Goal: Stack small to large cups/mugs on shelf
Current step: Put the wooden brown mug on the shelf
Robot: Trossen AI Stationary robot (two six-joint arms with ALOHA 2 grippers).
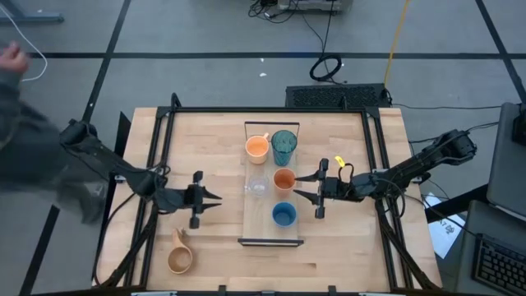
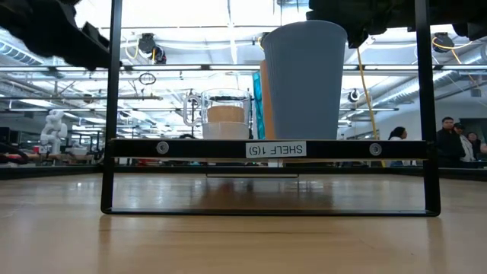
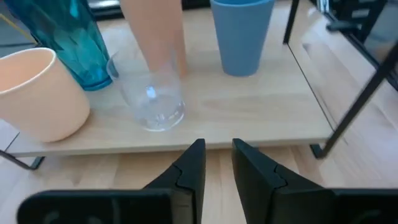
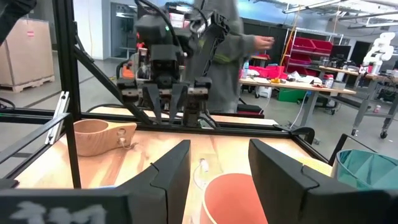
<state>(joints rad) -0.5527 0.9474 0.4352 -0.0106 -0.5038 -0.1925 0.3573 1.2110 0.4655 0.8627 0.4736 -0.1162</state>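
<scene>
- While five cups already stand on the shelf (image 1: 271, 238), the wooden mug (image 1: 180, 259) lies on the table (image 1: 345, 255) near the front left corner, well apart from the board.
- On the shelf sit the orange mug (image 1: 257, 147) and teal tumbler (image 1: 284, 145) at the far end, the clear cup (image 1: 257, 187) and small orange cup (image 1: 283, 179) in the middle, the blue cup (image 1: 284, 215) nearest the front.
- The left gripper (image 1: 215, 199) hovers beside the shelf facing the clear cup, jaws parted narrowly, holding nothing.
- The right gripper (image 1: 297, 186) points at the small orange cup, jaws slightly apart above its rim, not gripping.
- Judged from this, nothing is nested yet; sorting by size remains, and the wooden mug awaits collection.
</scene>
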